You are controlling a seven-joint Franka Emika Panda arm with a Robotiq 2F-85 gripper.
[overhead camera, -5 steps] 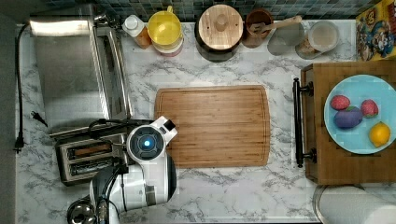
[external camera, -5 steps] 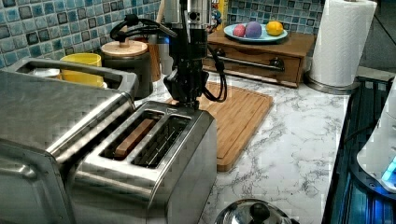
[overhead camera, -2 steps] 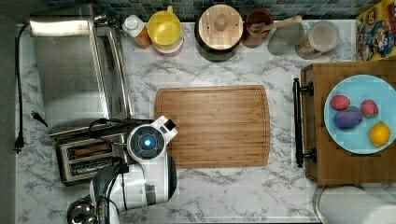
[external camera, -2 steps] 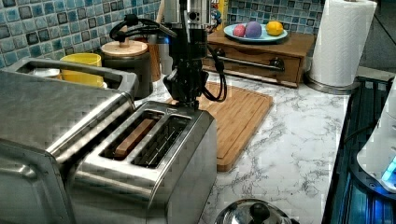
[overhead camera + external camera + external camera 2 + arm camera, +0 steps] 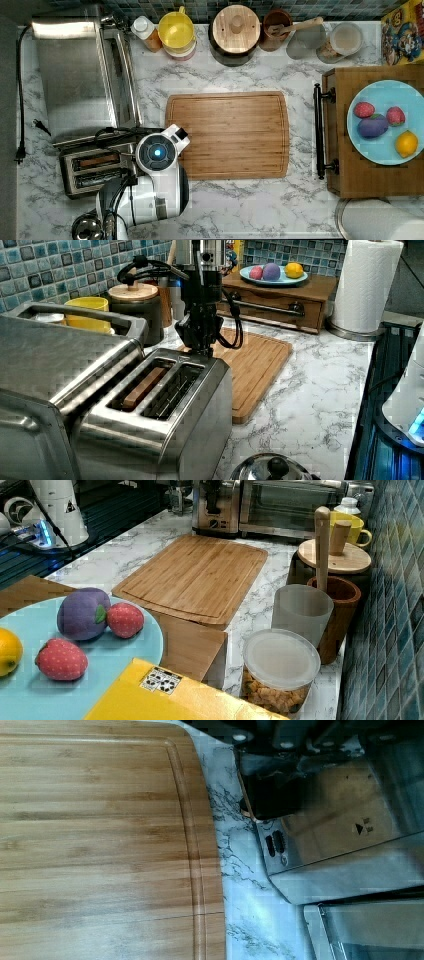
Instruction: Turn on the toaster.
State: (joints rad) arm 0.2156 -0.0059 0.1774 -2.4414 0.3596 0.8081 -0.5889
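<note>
While the arm hangs over the end of the toaster [image 5: 165, 405], the gripper [image 5: 202, 342] is right down at the end face nearest the cutting board [image 5: 227, 135], where the lever ought to be. That toaster sits at the top view's lower left, tucked just beside the big toaster oven [image 5: 75, 75], with a kettle [image 5: 272, 470] close by its other side. One slot seems to hold a brown slice.

The claw is pressed together; in the wrist view its dark fingers blur against the toaster's steel end panel [image 5: 330, 825].

Now, the risks as I judge them. If the fingertips sit a touch off the lever, a downward push could slide off and the lever won't latch, so no heat. If the push lands on the top edge of the body instead, the light toaster could tip or skid toward the cutting board, or jam against the toaster oven. Stopping short of full travel would let the lever spring back up. The cables looped round the wrist hang close to the slots too, and a snag there is possible.
</note>
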